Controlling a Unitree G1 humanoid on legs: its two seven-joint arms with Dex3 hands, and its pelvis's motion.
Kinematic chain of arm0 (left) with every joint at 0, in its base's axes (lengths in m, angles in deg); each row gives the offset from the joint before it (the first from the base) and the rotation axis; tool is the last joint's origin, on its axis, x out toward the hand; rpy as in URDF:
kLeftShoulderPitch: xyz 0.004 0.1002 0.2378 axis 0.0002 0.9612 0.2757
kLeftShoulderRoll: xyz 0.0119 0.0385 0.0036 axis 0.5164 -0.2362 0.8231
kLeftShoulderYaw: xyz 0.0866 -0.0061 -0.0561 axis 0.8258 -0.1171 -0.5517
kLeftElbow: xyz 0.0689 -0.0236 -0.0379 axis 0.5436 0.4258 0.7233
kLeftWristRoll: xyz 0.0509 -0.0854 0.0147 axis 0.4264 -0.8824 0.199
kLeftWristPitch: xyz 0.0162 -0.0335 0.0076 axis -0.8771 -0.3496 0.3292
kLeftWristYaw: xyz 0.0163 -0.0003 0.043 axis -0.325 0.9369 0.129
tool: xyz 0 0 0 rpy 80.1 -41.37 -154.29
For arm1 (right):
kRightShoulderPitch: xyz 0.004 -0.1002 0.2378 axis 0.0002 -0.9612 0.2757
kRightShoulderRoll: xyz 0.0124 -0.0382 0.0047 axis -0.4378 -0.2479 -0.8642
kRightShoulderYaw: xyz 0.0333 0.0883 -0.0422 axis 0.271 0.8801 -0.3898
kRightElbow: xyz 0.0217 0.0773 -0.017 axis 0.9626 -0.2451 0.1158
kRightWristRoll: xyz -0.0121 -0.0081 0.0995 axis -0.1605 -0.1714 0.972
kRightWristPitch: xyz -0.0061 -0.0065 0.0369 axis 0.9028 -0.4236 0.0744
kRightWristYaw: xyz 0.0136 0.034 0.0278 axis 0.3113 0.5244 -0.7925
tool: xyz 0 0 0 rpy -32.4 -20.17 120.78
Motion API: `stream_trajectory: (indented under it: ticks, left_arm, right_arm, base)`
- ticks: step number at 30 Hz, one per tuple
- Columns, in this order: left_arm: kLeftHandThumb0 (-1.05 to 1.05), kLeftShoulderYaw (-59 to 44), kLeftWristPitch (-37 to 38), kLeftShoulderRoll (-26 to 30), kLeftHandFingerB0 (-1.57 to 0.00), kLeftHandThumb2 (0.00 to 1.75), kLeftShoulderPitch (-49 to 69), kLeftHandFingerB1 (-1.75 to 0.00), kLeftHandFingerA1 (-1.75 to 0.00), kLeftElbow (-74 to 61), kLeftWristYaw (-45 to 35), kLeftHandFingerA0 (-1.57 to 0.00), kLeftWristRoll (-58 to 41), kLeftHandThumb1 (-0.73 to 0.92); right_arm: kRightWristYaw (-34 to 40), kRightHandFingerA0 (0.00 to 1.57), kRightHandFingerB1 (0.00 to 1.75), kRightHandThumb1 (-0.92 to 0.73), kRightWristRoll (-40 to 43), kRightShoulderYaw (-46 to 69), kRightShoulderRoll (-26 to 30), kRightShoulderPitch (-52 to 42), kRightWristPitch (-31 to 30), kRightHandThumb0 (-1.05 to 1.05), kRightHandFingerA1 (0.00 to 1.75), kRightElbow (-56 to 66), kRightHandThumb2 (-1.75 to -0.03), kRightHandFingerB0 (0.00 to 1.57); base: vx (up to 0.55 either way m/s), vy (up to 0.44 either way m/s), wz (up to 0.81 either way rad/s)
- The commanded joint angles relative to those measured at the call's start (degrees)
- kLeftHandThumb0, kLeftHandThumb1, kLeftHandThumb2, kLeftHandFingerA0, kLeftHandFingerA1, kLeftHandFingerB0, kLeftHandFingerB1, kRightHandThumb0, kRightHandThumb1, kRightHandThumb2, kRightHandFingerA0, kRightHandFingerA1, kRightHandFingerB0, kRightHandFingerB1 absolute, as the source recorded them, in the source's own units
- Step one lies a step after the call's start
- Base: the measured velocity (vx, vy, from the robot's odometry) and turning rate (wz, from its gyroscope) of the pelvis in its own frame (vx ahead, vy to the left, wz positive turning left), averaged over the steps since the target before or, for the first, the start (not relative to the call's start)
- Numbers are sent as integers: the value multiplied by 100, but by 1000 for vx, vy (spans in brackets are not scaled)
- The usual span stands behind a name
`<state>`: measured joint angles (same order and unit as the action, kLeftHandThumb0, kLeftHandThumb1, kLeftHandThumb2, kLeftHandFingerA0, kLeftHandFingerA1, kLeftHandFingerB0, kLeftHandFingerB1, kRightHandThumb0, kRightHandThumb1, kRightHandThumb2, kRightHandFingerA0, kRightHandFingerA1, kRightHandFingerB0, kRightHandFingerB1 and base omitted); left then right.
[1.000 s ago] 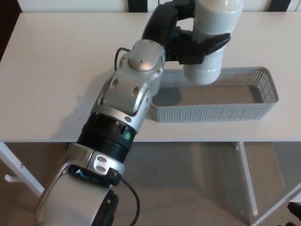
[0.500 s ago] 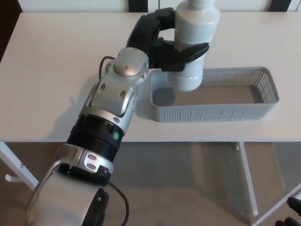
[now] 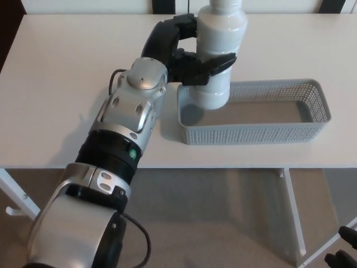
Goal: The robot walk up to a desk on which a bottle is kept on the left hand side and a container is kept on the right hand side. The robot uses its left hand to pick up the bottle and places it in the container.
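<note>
My left hand [image 3: 187,53] is shut on a pale grey-white bottle [image 3: 217,50], black fingers wrapped around its middle. The bottle stands upright, its base over the left end of the grey perforated container [image 3: 312,89]; I cannot tell whether it touches the container floor. The silver left forearm [image 3: 131,111] runs in from the lower left across the white desk [image 3: 61,84]. At the bottom right corner a small black piece of my right hand [image 3: 346,251] shows, too little to read its fingers.
The long container lies across the desk's right half, close to the front edge. Below the desk I see white legs [image 3: 293,212] and beige floor. Dark objects sit behind the desk's far edge.
My left arm has pulled the bottle leftward and lower, from the container's middle to its left end. The right hand has crept into the bottom right corner.
</note>
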<state>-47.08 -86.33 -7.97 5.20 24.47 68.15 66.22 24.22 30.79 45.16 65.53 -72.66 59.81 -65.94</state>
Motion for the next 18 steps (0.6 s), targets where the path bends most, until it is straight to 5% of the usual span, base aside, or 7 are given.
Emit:
stream_trajectory:
  ticks: [1,5,6,12,14,17,18]
  left_arm:
    - [-82,56,-83,205,0,85,-104,0,0,-128,-1236,0,-252,49]
    - [-83,-26,-83,244,0,59,-101,0,0,-137,-1285,0,-291,59]
    - [-84,-42,-80,268,0,84,-116,0,0,-109,-1333,0,-294,49]
    - [-88,-55,103,377,0,91,-103,0,0,-26,-1447,0,-243,49]
    - [-96,-53,104,396,0,63,-97,0,-2,-33,-1459,0,-231,58]
    - [-88,-53,-15,433,0,91,-104,0,-2,-121,-1452,0,-221,50]
    - [-90,-52,-81,485,0,58,-133,0,0,-209,-1475,0,-215,62]
  right_arm:
    - [43,35,37,-42,-41,-7,86,-7,-42,-55,43,41,-54,38]
    - [41,35,38,-42,-37,-11,101,66,-46,-55,43,40,-54,38]
    - [44,35,38,-43,-48,-15,110,72,-30,-54,43,43,-54,38]
    - [49,36,38,-43,-38,-11,102,107,-36,-53,43,39,-54,38]
    - [57,37,38,-42,-43,-12,98,107,-30,-54,43,44,-53,39]
    - [87,38,39,-43,-51,-10,91,103,-31,-51,44,60,-54,39]
    - [104,38,38,-42,-52,-5,90,109,-38,-53,43,52,-54,40]
  base:
    - [0,0,0]
    - [0,0,0]
    - [0,0,0]
    - [0,0,0]
    - [0,0,0]
    - [0,0,0]
    - [0,0,0]
